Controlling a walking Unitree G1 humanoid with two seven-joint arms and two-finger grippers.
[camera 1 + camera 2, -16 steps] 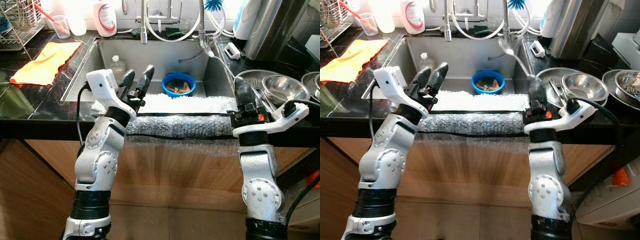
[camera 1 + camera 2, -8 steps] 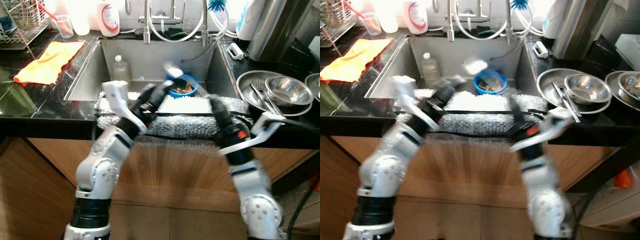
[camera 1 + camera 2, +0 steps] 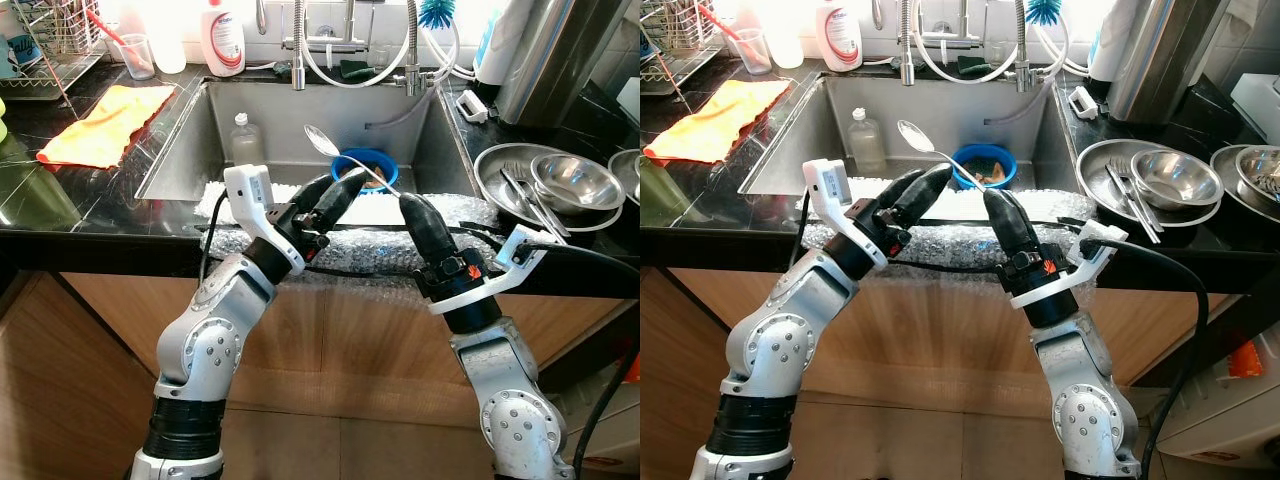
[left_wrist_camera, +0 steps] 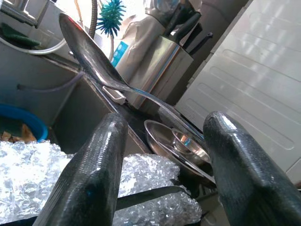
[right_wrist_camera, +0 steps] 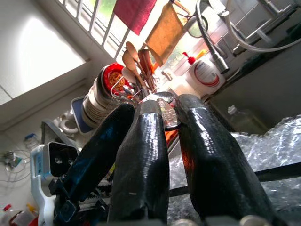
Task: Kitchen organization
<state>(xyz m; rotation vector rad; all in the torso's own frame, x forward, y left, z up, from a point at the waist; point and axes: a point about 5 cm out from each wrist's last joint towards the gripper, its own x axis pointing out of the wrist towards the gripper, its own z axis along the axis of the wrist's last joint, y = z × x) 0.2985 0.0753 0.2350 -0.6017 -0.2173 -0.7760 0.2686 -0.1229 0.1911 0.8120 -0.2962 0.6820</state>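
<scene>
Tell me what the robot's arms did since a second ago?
Both swung inward over the bubble wrap. The right gripper, which was near the steel bowls, now holds up a spoon beside the open left gripper. The blue bowl and orange cloth stayed put.

Spoon [image 3: 345, 160] handle end hidden between right gripper [image 3: 413, 210] fingers; contact point not resolvable. Blue bowl [image 3: 362, 166] partly occluded by left gripper [image 3: 340, 188]; contents too small to identify. Steel canister [image 3: 545, 50] and dish rack [image 3: 45, 40] cut off by frame edge.
</scene>
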